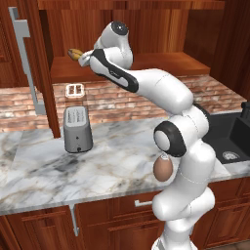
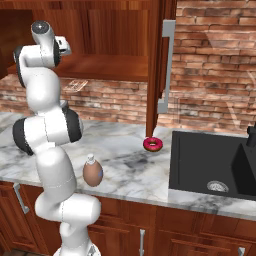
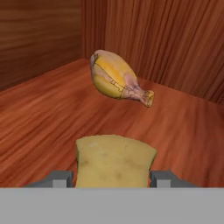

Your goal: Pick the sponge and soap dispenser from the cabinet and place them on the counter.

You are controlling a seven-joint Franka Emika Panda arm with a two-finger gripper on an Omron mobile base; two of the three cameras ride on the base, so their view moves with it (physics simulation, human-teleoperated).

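Yellow and flat, the small rectangular sponge block (image 3: 115, 160) lies on the reddish wooden shelf (image 3: 48, 118) of the dark reddish-brown wall cabinet (image 1: 146, 29), squarely between the two dark fingertips (image 3: 59, 178) of the hand (image 3: 113, 179). The tips stand wide, one on each side of the block, and I cannot tell whether they touch it yet; nothing looks lifted. The tan-brown egg-shaped soap dispenser (image 2: 93, 171) with its pale pump already stands on the white-and-grey marble bench (image 1: 44, 171), so the sponge appears to be the item in hand. My reading is that the next move calls for closing on the block's two side edges, then drawing it out past the shelf lip.

The sponge lies flat; its longer side seems to run across the hand, from tip to tip. Beyond it sits a plump yellow-pink chicken drumstick, its bone end pointing right in the hand view, near but apart.
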